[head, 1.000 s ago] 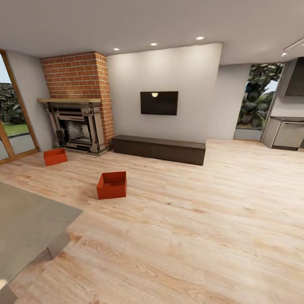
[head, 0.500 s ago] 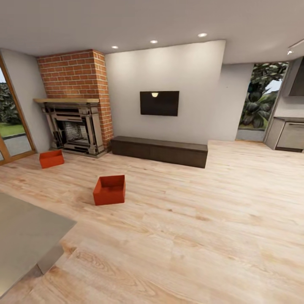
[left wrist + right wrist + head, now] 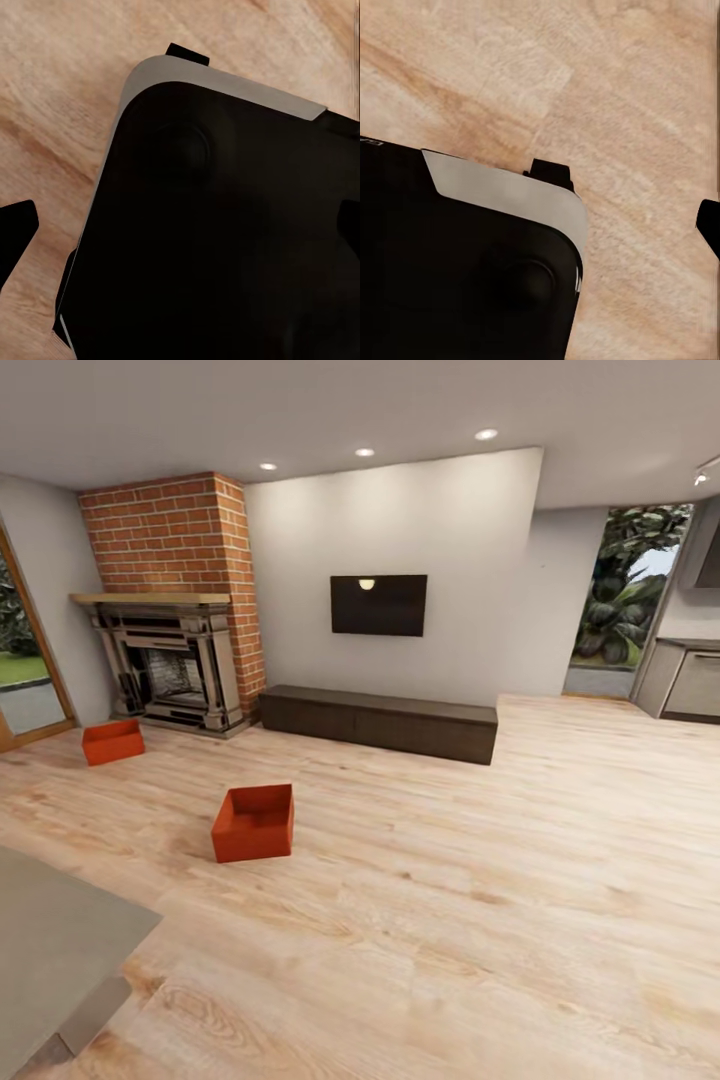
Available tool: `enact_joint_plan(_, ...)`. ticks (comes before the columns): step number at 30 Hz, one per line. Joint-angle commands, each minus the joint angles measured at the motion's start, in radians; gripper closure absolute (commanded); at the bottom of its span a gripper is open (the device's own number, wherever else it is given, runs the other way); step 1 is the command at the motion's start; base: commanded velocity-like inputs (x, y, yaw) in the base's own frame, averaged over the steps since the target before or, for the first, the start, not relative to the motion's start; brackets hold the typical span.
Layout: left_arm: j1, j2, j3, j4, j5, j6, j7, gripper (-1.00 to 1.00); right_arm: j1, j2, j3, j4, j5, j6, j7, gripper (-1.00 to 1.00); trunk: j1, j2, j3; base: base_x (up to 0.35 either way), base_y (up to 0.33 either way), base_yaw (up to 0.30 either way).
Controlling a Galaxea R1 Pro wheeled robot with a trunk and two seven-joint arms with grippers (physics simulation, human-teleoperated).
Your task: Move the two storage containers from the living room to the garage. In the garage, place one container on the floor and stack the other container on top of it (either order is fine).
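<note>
Both storage containers (image 3: pixel 254 822) (image 3: pixel 112 741) at your ten o'clock, on living room planks, none carried; garage stacking all ahead. End effector states: both open and empty, possibly tucked.

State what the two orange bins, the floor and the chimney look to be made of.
Nearer bin and farther bin: probably plastic, from the uniform matte orange-red and thin walls. Floor: light wood planks, with visible grain and seams. Chimney: red brick with pale mortar lines.
</note>
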Motion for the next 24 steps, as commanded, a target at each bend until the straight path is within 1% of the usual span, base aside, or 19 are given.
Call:
enact_joint_plan(1, 0.0, 0.0, 0.001, -0.002, 0.004, 0.003, 0.003, -1.0, -0.001, 0.0, 0.008, 0.002, -0.009, -0.005, 0.001, -1.0, 0.001, 0.0, -0.001, 0.321, 0.0, 0.0)
enact_joint_plan(18, 0.0, 0.002, 0.0, -0.002, 0.004, 0.004, 0.003, -1.0, -0.001, 0.001, 0.007, 0.002, -0.01, -0.012, 0.001, -1.0, 0.001, 0.0, -0.001, 0.321, 0.0, 0.0)
enact_joint_plan(24, 0.0, 0.003, -0.001, -0.002, 0.004, 0.004, 0.002, -1.0, -0.001, 0.003, 0.0, 0.002, -0.013, -0.012, 0.003, -1.0, 0.001, 0.0, -0.001, 0.321, 0.0, 0.0)
